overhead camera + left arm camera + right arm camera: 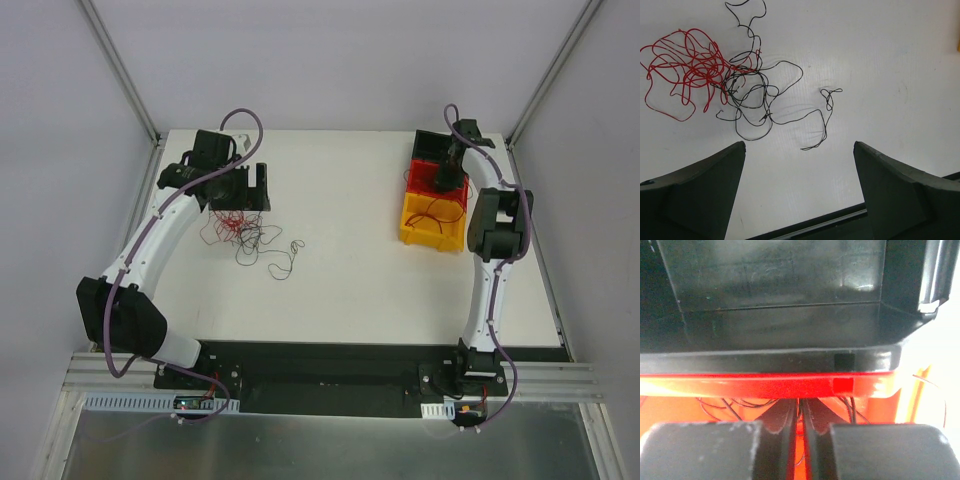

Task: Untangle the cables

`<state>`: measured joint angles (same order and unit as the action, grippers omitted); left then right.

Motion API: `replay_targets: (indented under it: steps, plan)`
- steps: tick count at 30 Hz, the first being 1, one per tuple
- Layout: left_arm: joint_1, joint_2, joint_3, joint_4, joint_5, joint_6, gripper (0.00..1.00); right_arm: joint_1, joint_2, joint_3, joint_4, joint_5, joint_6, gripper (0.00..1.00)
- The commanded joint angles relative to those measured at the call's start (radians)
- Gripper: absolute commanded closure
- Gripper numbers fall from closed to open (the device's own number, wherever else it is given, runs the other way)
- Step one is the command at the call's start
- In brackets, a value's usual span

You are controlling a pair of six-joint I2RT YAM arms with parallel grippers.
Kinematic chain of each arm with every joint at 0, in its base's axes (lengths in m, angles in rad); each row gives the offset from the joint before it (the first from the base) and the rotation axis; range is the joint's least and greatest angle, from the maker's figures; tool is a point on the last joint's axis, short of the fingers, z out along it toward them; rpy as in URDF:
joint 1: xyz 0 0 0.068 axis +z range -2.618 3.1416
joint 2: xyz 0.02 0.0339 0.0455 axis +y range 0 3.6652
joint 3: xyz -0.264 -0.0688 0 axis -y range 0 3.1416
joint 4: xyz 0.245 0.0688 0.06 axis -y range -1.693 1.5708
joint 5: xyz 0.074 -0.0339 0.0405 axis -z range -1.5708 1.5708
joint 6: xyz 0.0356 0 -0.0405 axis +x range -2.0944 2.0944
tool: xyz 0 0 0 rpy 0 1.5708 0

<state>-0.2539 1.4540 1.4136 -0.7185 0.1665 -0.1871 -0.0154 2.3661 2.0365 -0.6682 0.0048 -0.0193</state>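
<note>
- Tangle (pixel 742 87) of thin cables lies on the left half of the white surface (pixel 890 60), right under the left arm.
- Red wires (pixel 690 65) bunch up on one side and black wires (pixel 752 100) knot beside them. The two colours cross where they meet.
- One loose black strand (pixel 829 97) trails out from the knot, and that's the free tail.
- Left end effector (pixel 799 147) hovers above the pile, jaws spread wide with nothing between them.
- Right end effector (pixel 801 415) is down in the red bin (pixel 422 180), pinched closed. Whether a wire is nipped in there, I cannot tell.
- Thin dark wires (pixel 735 407) lie on that bin's floor, and a red wire (pixel 440 212) curls in the yellow bin (pixel 425 238) next to it.
- On handling, these look feather-light, springy and very thin. They would likely slip out of a lazy pinch and drag their neighbours along when pulled.
- The best hold looks to be an outer red loop or the trailing black tail, away from the crossing. Close fully on it and lift gently.
</note>
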Motion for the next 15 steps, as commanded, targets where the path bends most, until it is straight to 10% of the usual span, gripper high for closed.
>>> replay_targets:
  steps: [1,15]
  plan:
    - [0.001,-0.021,-0.007,0.010,-0.042,0.031,0.11,0.005,-0.093,0.085,-0.100,0.015,-0.014,0.86]
    - [-0.001,-0.076,-0.085,0.083,-0.047,0.000,0.07,0.006,-0.220,0.192,-0.226,0.006,-0.044,0.40]
